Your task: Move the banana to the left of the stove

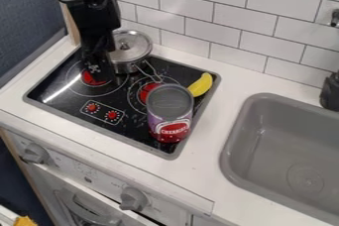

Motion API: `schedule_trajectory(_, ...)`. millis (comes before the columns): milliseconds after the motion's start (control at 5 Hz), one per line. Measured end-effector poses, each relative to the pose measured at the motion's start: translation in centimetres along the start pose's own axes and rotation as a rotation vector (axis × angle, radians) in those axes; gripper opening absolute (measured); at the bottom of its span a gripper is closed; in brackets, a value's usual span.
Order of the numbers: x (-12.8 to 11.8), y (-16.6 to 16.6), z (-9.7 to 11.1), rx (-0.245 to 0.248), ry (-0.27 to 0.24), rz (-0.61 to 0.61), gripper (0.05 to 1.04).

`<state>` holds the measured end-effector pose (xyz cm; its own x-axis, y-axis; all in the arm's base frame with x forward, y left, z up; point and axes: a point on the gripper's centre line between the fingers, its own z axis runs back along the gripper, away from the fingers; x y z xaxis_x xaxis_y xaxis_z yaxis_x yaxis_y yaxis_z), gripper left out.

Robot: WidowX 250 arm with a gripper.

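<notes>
Left of the stove (129, 126) runs a strip of white tabletop (31, 77), where the banana should end up. The gripper (100, 74) hangs low over the left part of the stove, close by the pot; whether it is released or clenched, I cannot tell. The pot (134, 49), lid on, sits toward the stove's back, its handle pointing to the front right. The can (171, 113) stands upright at the stove's right front. Behind it, by the stove's back right corner, lies the banana (201, 85), its long axis running roughly along the right edge; whether its near end touches the can, I cannot tell. Right of the stove is the sink (233, 136).

The coming move turns on the banana lying to the gripper's right, beyond the pot. The gripper likely needs to lift clear of pot and can, cross rightward, and close across the banana's narrow width.
</notes>
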<state>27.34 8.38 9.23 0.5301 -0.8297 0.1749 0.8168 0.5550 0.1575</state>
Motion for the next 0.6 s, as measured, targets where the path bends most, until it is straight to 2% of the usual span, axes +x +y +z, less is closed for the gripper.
schedule_trajectory(200,-0.2,-0.4,-0.8,-0.027,0.006,0.01,0.998)
schedule_trajectory(400,0.6,-0.5,-1.2,-0.004,-0.001,0.022,0.998)
schedule_trajectory(600,2.0,-0.3,-1.7,0.081,-0.006,0.091,0.998)
